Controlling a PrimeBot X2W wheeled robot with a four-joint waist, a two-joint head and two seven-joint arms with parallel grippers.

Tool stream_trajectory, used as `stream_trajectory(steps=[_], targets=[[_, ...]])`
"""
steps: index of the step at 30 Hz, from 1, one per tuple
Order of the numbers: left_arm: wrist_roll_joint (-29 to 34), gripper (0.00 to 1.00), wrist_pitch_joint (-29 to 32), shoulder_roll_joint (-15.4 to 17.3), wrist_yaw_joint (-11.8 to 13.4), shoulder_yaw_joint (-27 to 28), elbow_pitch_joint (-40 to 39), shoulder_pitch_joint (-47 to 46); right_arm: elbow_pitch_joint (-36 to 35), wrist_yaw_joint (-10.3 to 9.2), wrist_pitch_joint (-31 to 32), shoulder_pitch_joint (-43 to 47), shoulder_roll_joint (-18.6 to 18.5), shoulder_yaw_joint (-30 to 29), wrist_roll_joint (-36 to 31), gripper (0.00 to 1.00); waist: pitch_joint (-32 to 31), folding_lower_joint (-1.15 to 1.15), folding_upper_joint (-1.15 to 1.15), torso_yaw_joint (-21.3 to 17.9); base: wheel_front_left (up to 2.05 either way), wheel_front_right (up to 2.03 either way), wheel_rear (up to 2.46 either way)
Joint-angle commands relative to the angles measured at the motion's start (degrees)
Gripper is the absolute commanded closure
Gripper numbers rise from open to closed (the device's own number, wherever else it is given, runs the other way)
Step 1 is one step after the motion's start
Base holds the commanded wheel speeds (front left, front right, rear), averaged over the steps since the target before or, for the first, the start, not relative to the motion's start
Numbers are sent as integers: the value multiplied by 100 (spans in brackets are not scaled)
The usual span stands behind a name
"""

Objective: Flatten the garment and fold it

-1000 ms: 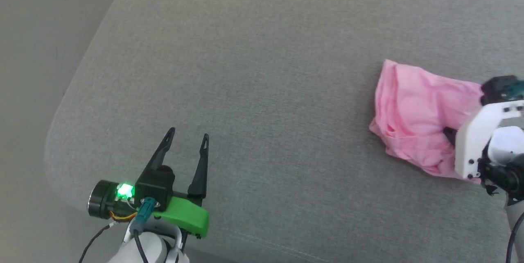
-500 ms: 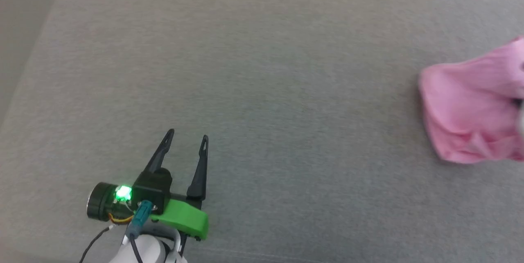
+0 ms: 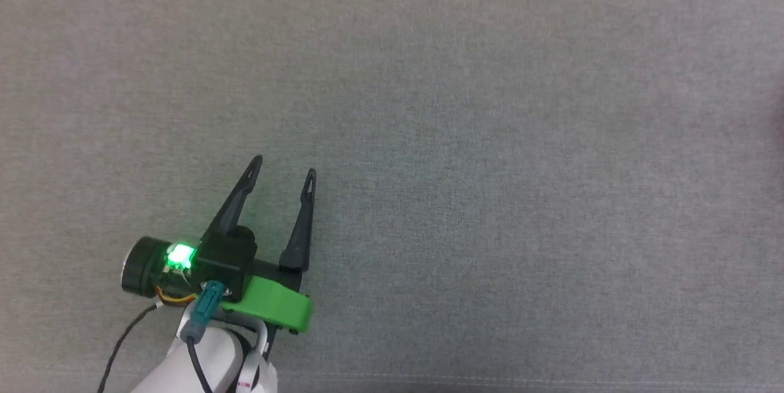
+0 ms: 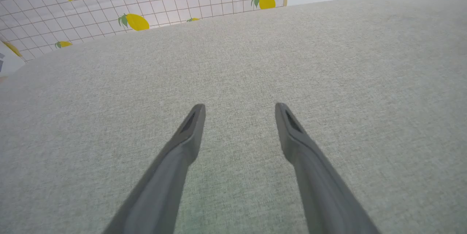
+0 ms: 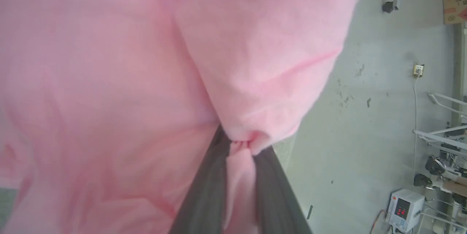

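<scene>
The garment (image 5: pixel 109 81) is being pinched at a bunched fold by the right end effector (image 5: pixel 242 143), draping limply. It is being judged light, soft and floppy, and best gripped at the waistband corners. The left end effector (image 3: pixel 283 168) is being held spread over the grey cushion (image 3: pixel 490 136).

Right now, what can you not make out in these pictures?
Garment, right wrist view: cut off by three edges, so its whole shape is unknown.
Right tool, same view: its tips are buried in the pinched pink cloth.
Floor device, same view: red display too small to read.
</scene>
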Motion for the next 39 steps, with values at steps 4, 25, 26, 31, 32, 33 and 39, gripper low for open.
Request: stream_trajectory(steps=[4, 25, 26, 31, 32, 33, 39], targets=[[84, 0, 50, 141, -10, 26, -151, -124, 756, -10, -526, 192, -61, -458, -284, 100, 561, -1, 0, 67, 0, 0, 0], [41, 0, 48, 236, 58, 2, -151, 51, 1967, -10, -1741, -217, 425, -1642, -1658, 0, 180, -1, 0, 153, 0, 0, 0], [20, 0, 43, 218, 52, -4, -111, 68, 1942, -10, -1784, -282, 434, -1611, -1686, 0, 47, -1, 0, 139, 0, 0, 0], [-120, 0, 27, 159, 79, 39, 119, 186, 1513, -10, -2059, -726, 595, -1192, -1697, 0, -658, -1, 0, 61, 0, 0, 0], [-179, 0, 24, 144, 108, 86, 168, 217, 1392, -10, -2136, -824, 655, -1051, -1683, 0, -805, -1, 0, 55, 0, 0, 0], [-216, 0, 20, 140, 127, 124, 194, 235, 1300, -10, -2197, -913, 728, -957, -1621, 0, -909, -1, 0, 52, 0, 0, 0], [-329, 0, 13, 213, 169, 250, 295, 320, 805, -10, -2762, -1343, 1194, -432, -1164, 0, -1553, -1, 0, 106, 0, 0, 0]])
